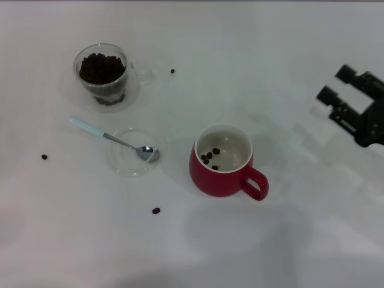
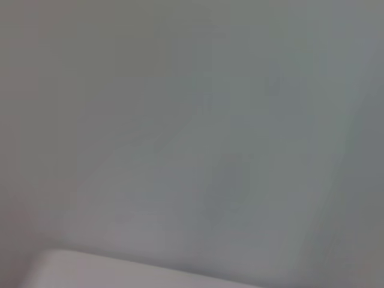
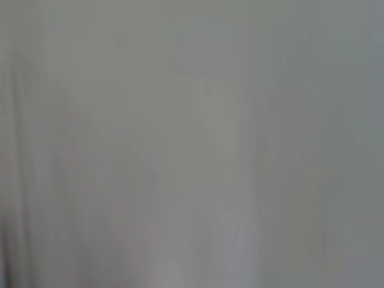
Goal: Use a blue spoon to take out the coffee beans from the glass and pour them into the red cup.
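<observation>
In the head view the glass (image 1: pixel 102 75) stands at the back left, filled with coffee beans (image 1: pixel 101 68). In front of it lies the blue spoon (image 1: pixel 113 139), its pale handle pointing left and its metal bowl resting in a shallow clear dish (image 1: pixel 133 153). The red cup (image 1: pixel 225 162) sits in the middle, handle toward the front right, with a few beans (image 1: pixel 210 157) on its white inside. My right gripper (image 1: pixel 338 84) hovers at the right edge, well away from the cup, open and holding nothing. The left gripper is out of view. Both wrist views show only blank grey surface.
Single loose beans lie on the white table: one right of the glass (image 1: pixel 172 71), one at the far left (image 1: pixel 44 156), one in front of the dish (image 1: pixel 156 210).
</observation>
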You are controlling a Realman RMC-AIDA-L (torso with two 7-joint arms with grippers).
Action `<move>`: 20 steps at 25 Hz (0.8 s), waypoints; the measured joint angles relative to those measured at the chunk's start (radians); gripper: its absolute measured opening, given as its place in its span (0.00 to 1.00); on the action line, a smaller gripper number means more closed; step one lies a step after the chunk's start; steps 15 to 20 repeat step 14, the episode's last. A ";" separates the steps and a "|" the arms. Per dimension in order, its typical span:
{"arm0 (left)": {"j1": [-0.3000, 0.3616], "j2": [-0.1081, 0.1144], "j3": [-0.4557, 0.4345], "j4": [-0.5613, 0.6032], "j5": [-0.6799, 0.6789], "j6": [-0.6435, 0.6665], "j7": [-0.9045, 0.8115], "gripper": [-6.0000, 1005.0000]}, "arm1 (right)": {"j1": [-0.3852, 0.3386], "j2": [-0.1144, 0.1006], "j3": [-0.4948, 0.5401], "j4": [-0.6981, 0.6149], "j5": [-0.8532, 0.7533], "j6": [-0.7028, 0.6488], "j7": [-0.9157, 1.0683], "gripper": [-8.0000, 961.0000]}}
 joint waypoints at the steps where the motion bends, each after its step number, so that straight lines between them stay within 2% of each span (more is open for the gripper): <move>1: 0.018 -0.005 0.000 -0.003 -0.036 -0.019 0.035 0.49 | -0.006 0.000 0.000 0.001 0.016 0.000 -0.004 0.63; 5: 0.063 -0.026 0.000 -0.010 -0.141 -0.073 0.162 0.49 | -0.050 0.001 0.000 -0.001 0.100 -0.014 -0.049 0.63; 9: 0.079 -0.044 0.000 -0.002 -0.209 -0.118 0.247 0.49 | -0.082 0.001 0.000 -0.010 0.182 -0.025 -0.087 0.63; 12: 0.080 -0.051 0.000 0.007 -0.225 -0.129 0.272 0.49 | -0.093 0.001 0.000 -0.010 0.226 -0.035 -0.090 0.63; 20: 0.079 -0.051 0.000 0.015 -0.225 -0.129 0.282 0.49 | -0.093 0.001 0.000 -0.010 0.236 -0.038 -0.090 0.63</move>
